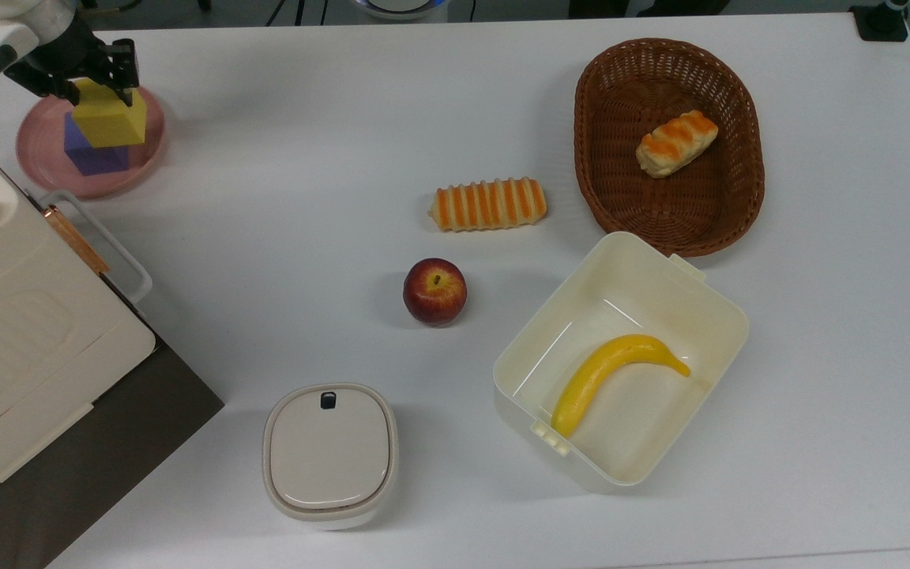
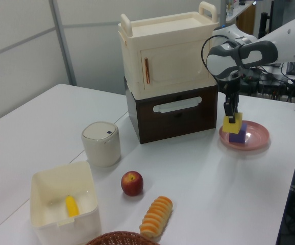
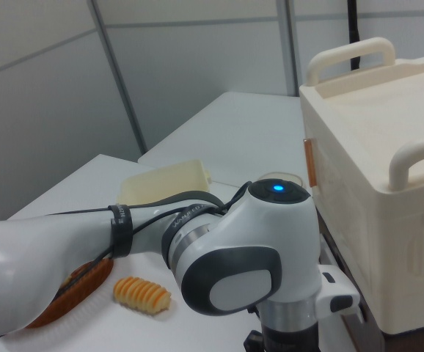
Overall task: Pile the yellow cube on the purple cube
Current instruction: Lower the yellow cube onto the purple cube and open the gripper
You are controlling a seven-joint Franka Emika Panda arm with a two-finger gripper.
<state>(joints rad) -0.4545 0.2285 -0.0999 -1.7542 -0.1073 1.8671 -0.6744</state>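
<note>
A smooth white worktop [image 1: 281, 237] stands before pale panelled walls. The yellow cube [image 1: 110, 118], matte and sharp-edged, is gripped between the dark jaws of the gripper [image 1: 80, 69] and sits over the purple cube [image 1: 90, 158], a matte blue-violet block; in the left view the yellow cube [image 2: 232, 124] looks to rest on the purple cube [image 2: 238, 135], though contact cannot be confirmed. The purple block lies in a shallow glossy pink plate [image 1: 147, 150]. Beside the plate stands a cream plastic cabinet [image 2: 168, 51] with looped handles on a dark brown drawer base [image 2: 173, 115]. Farther off are a ridged striped bread roll [image 1: 489, 204], a shiny red apple [image 1: 434, 291], a lidded rounded cream container [image 1: 329, 453], an open cream box [image 1: 708, 316] holding a curved banana [image 1: 613, 375], and an oval woven wicker basket [image 1: 739, 197]. No writing can be read.
</note>
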